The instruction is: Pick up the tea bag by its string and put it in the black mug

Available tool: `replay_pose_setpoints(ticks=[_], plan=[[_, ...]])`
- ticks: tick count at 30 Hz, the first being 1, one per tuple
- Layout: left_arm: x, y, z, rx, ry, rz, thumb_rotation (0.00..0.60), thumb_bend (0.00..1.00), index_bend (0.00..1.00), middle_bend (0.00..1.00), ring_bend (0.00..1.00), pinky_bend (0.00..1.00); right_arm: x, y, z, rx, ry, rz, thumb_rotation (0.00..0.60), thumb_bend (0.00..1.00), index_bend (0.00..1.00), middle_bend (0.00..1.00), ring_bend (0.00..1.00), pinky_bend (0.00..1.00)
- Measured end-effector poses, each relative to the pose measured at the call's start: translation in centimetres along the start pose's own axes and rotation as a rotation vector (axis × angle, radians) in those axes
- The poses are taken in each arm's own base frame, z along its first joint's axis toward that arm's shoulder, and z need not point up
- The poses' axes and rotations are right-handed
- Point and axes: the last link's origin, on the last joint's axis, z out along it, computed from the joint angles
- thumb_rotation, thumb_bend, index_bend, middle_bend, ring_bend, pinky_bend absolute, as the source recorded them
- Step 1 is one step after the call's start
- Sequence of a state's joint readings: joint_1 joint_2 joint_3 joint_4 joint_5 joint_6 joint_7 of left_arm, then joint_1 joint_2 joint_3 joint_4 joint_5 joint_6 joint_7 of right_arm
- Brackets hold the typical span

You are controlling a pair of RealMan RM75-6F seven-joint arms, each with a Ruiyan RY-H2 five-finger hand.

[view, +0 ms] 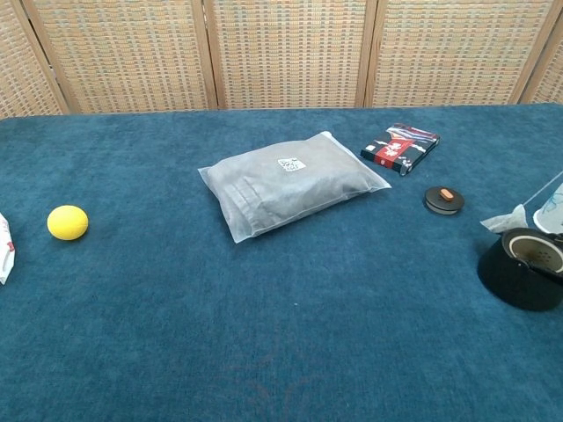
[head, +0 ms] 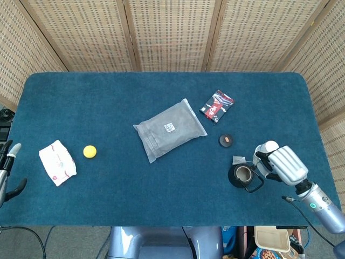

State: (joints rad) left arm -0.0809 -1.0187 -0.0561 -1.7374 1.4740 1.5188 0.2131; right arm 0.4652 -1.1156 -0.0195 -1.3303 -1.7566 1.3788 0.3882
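The right hand (head: 281,164) is at the right end of the blue surface (head: 108,102), just beside the black mug (head: 242,176). Its fingers are curled in, and a thin string (view: 544,190) runs from it down to the tea bag (view: 506,220), so the hand is pinching the string. In the chest view this hand is out of sight.

The tea bag is not in the mug. It sits just behind the mug's far rim, low by the surface. I cannot tell if it touches the mug or the surface. The mug stands upright with its handle toward the front.

The left hand (head: 7,170) is at the far left edge, well apart from everything. Its fingers are spread and hold nothing.

Also on the surface are a gray bag (head: 169,129), a small dark packet (head: 216,106), a little round black thing (head: 226,140), a yellow ball (head: 89,151) and a white pack (head: 56,162).
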Motion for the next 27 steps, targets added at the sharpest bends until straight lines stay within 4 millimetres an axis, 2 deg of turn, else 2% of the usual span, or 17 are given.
replay_pose_setpoints(ticks=[10,27], plan=[[-0.1,0.1,0.0,-0.001,-0.003,-0.001,0.600,0.32,0.03,0.00,0.00,0.00,1.6,0.3,-0.4,0.003,0.046,-0.008,0.600,0.79,0.70,0.90,0.91,0.95],[0.1,0.3,0.1,-0.007,0.004,0.003,0.600,0.32,0.03,0.00,0.00,0.00,1.7,0.4,-1.5,-0.002,0.049,0.014,0.600,0.80,0.70,0.90,0.91,0.95]])
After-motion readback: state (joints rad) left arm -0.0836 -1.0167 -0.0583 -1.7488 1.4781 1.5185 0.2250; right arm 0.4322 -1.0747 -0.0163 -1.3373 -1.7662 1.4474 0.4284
